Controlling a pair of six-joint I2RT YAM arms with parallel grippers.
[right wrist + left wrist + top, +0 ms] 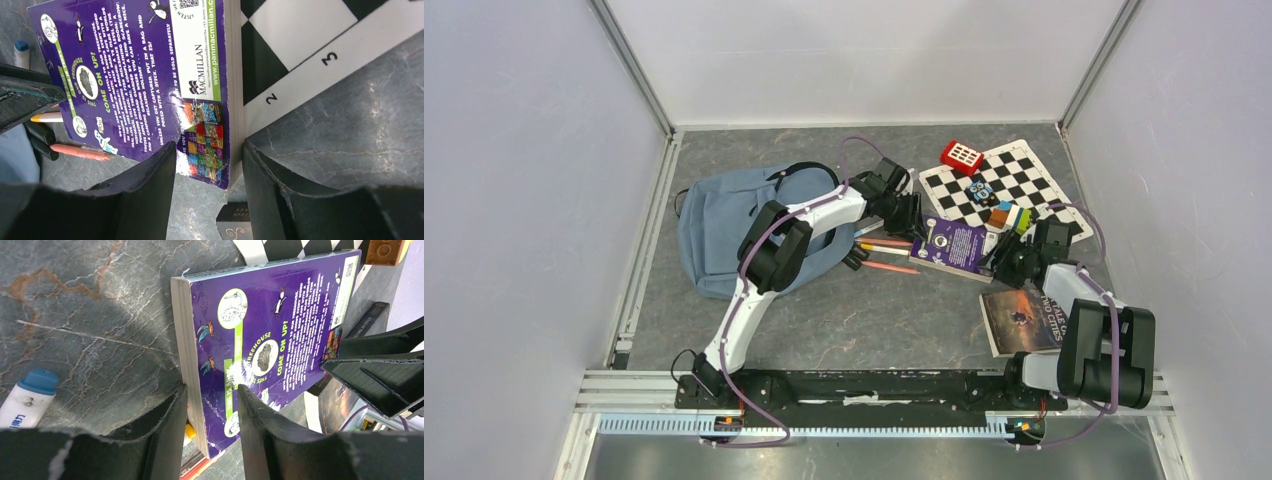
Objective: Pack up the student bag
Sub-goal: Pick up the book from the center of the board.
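Top external: I see the student bag [724,225] lying flat on the table [854,320], left of centre. The left gripper [911,222] and right gripper [1014,262] sit at opposite ends of the purple book [954,248].
Left wrist: the fingers [165,430] straddle the book's page edge; I cannot tell whether they pinch it.
Right wrist: the fingers [150,185] straddle the book's corner; the grip is likewise unclear.

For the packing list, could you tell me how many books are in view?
2: a purple book mid-table beside the chessboard, and a dark-covered book beside the right arm. The arms may hide others.
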